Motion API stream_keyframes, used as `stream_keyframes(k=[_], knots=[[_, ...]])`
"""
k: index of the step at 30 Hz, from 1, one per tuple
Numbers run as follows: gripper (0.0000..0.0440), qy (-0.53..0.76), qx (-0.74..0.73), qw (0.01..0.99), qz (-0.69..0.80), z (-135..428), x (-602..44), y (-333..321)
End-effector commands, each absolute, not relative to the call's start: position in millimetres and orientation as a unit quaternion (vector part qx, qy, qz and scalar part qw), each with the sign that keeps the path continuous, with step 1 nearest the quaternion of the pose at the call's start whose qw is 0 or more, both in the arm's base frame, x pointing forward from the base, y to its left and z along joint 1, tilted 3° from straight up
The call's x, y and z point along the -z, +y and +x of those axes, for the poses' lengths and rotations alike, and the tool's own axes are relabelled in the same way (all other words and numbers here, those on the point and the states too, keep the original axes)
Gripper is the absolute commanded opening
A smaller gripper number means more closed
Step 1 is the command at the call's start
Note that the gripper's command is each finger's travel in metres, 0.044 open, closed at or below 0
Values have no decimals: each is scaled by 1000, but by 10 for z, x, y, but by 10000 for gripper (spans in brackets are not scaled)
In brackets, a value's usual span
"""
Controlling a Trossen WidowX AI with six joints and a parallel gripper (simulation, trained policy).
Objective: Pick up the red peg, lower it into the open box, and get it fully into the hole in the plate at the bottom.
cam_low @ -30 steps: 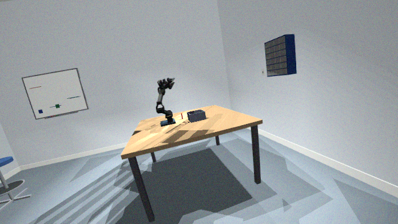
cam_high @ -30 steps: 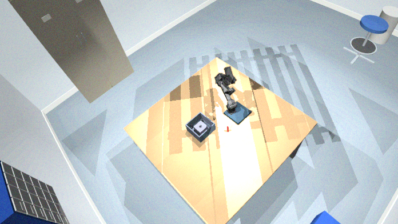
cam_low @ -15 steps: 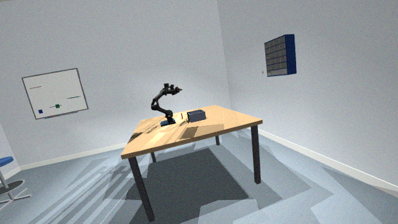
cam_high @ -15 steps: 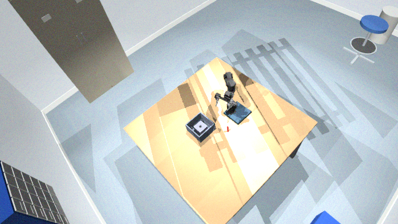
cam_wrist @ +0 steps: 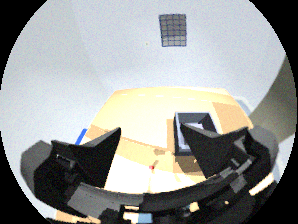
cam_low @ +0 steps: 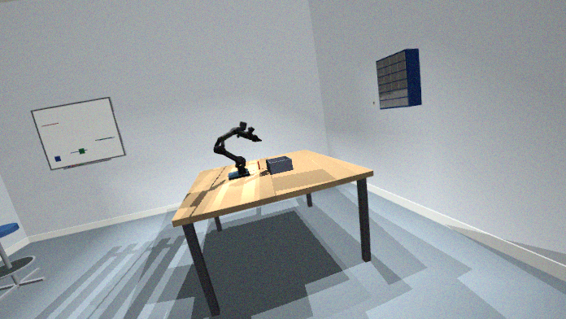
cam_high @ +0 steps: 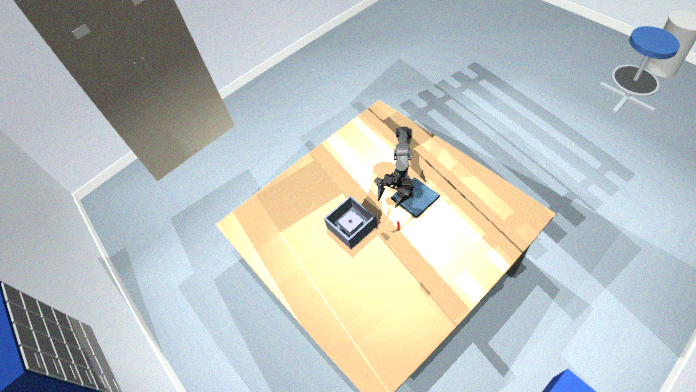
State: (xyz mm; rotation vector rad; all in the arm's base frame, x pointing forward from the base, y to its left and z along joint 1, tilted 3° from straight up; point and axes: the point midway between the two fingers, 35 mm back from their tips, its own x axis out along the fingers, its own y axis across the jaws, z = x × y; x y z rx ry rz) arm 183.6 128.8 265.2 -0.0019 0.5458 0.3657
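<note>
Noted first: black two-finger gripper [cam_high: 388,202] [cam_low: 260,140] [cam_wrist: 151,128], opened wide, with nothing between the fingers. Held high over the bench, pointing outward with a slight downward slant. Found below and, in the top view, a little beyond the fingertips, on the side of the bench's near corner: slim red cylindrical peg [cam_high: 398,225] [cam_low: 259,165] [cam_wrist: 152,167]. Standing upright on the pale wooden bench [cam_high: 320,310] [cam_low: 341,168] [cam_wrist: 140,107], long axis vertical; in the wrist view, centred low between the fingers. Judged necessary next: descending, tilting further down and straddling before closing. Located beside the peg, toward the bench's left corner in the top view: open dark grey square box [cam_high: 351,241] [cam_low: 280,165] [cam_wrist: 197,117], with pale holed plate [cam_high: 345,220] inside. Well inside all bench edges. More room for approach on the side away from the box; possible risk of brushing its wall or toppling the peg.
</note>
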Motion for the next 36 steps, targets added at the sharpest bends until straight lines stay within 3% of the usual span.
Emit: stream_keyframes(k=[1, 22, 36], knots=[[440, 327, -153, 932, 31, 1815, -2411, 1270], [440, 561, 62, 807, 177, 1526, -1470, 1179], [440, 623, 189, 726, 223, 1479, -957, 1308]])
